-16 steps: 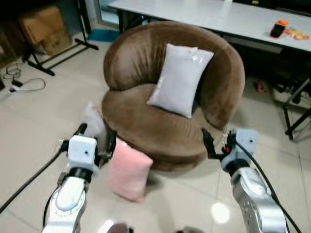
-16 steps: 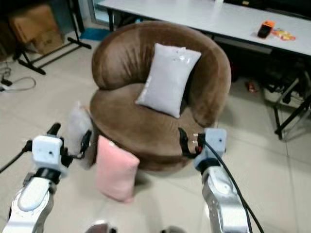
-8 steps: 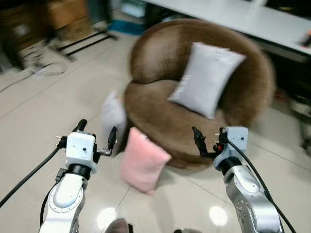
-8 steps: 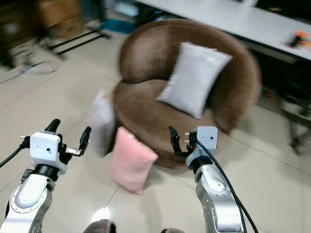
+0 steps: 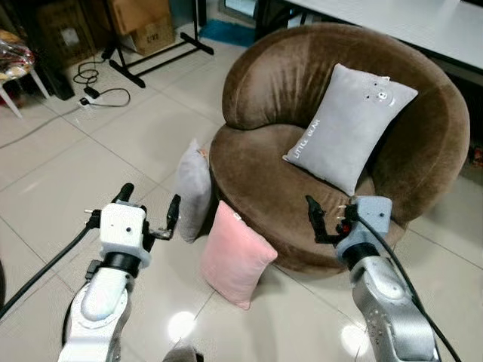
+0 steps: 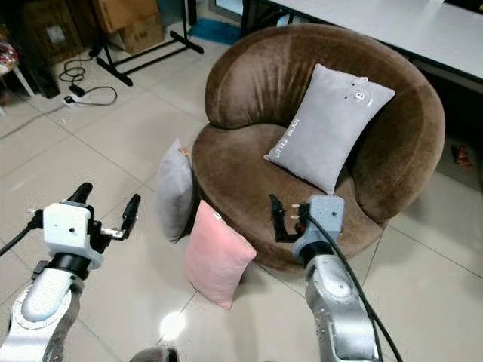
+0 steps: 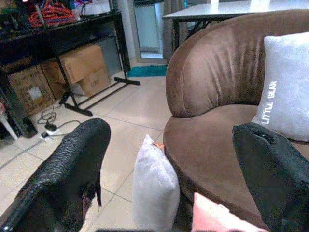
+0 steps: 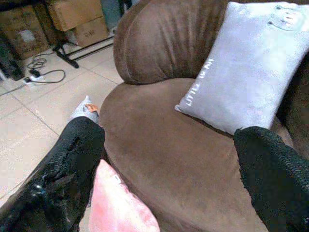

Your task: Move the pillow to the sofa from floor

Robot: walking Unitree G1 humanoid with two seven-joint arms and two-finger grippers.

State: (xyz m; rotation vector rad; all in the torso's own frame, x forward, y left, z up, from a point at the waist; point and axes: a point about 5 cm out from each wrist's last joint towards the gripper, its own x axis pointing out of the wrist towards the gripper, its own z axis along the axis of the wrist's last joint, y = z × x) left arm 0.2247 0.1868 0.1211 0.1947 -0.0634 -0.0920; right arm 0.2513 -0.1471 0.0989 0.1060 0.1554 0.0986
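Note:
A pink pillow (image 5: 235, 255) leans upright against the front of the round brown sofa (image 5: 266, 185), standing on the tiled floor. A grey pillow (image 5: 193, 190) stands on the floor just left of it, also against the sofa. A larger grey pillow (image 5: 349, 126) rests on the seat against the backrest. My left gripper (image 5: 149, 210) is open, held in the air left of the two floor pillows. My right gripper (image 5: 325, 218) is open too, hovering over the sofa's front right edge. Neither holds anything.
Cardboard boxes (image 5: 143, 23) and a black stand (image 5: 155, 60) sit at the back left, with a power strip and cables (image 5: 94, 89) on the floor. A white table (image 5: 423, 23) stands behind the sofa. Open tiled floor (image 5: 90, 158) lies to the left.
The camera has swung, shifting the sofa and pillows right in view and sharpening the picture. Both grippers stay raised and open in about the same pose.

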